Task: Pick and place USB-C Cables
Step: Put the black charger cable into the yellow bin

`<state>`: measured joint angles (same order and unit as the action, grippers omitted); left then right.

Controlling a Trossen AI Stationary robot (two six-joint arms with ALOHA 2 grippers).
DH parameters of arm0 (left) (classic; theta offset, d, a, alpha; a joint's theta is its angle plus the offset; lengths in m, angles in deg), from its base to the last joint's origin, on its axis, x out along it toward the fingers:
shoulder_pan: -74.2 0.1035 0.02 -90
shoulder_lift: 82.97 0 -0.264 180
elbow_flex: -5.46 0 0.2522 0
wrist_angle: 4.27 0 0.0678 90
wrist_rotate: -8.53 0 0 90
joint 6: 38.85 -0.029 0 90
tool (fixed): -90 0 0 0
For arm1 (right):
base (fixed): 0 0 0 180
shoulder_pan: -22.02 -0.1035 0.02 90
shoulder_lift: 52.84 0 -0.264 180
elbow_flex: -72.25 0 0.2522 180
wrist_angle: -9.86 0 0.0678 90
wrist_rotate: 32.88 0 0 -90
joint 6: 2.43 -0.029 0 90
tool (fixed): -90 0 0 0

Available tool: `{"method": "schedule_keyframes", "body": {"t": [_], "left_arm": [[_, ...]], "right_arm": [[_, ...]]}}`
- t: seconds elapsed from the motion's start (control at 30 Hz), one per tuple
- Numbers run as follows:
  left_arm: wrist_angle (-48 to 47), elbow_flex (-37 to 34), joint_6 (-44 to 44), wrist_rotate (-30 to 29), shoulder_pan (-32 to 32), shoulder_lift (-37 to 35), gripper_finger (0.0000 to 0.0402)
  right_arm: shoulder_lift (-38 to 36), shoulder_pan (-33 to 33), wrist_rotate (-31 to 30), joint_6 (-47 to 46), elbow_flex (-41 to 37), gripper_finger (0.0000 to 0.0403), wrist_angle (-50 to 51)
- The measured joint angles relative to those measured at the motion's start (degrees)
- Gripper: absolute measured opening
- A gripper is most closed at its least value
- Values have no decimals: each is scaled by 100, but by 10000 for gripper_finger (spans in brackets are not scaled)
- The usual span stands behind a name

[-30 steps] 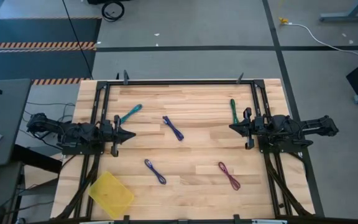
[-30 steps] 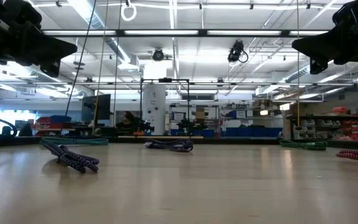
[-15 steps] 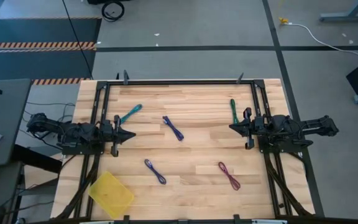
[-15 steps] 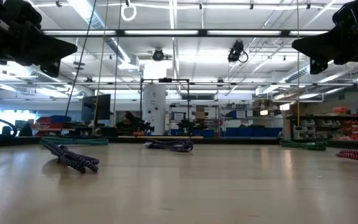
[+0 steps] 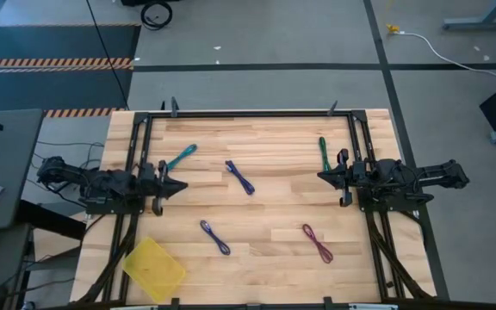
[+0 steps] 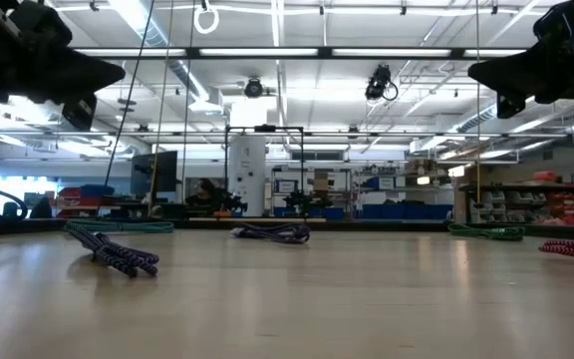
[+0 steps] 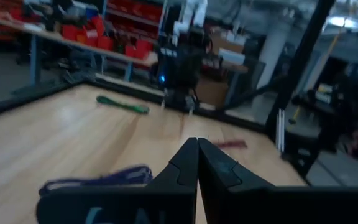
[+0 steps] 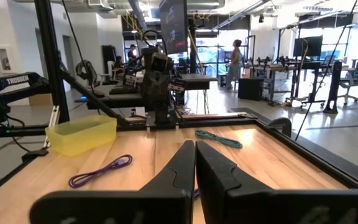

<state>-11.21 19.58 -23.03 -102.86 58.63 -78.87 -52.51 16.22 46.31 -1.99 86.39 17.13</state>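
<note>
- The yellow bin point(image 5: 154, 264) sits at the surface's point(image 5: 274, 211) seven o'clock corner; its inside isn't clear enough to read.
- Left claw point(image 5: 179, 183) at nine o'clock and right claw point(image 5: 323, 176) at three both hang above the wood, fingers pressed together, holding nothing.
- The USB-C cables lie loose: teal cable point(image 5: 181, 157), green cable point(image 5: 325, 153), blue-purple cable point(image 5: 240, 176), a second purple cable point(image 5: 215, 237), maroon cable point(image 5: 317, 243).

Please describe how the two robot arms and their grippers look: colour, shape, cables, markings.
Both arms are matte black and jointed. Left gripper and right gripper each end in two flat wedge-shaped fingers tapering to a point. Thin black cables trail behind the left arm. No readable markings.
</note>
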Motion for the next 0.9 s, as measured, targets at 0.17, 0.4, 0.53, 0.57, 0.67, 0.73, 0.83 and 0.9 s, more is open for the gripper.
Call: {"method": "schedule_keyframes", "body": {"t": [0.17, 0.4, 0.53, 0.57, 0.67, 0.73, 0.83, 0.9], "left_arm": [[536, 0, 108, -84, 2, 0, 9], [1372, 0, -135, -190, 2, 0, 9], [1569, 0, -192, -261, 2, 0, 9], [1505, 0, -100, -261, 2, 0, 9], [1238, 0, 115, -260, -6, 20, 13], [1231, 0, 141, -262, -4, 88, 22], [1246, 0, 143, -295, -4, 282, 42], [1259, 0, 179, -300, -4, 451, 57]], "right_arm": [[0, -2, 1, -418, -1, 19, -235], [1, 0, 0, -934, -2, 19, -656], [0, 0, -1, -975, -1, 19, -1107], [0, 0, 0, -968, 0, 19, -1205], [0, 0, -2, -962, 0, 19, -1360], [0, 0, -1, -957, 0, 19, -1419], [0, 0, 0, -952, -2, 19, -1448], [0, 2, -2, -755, -2, 19, -1458]]}}
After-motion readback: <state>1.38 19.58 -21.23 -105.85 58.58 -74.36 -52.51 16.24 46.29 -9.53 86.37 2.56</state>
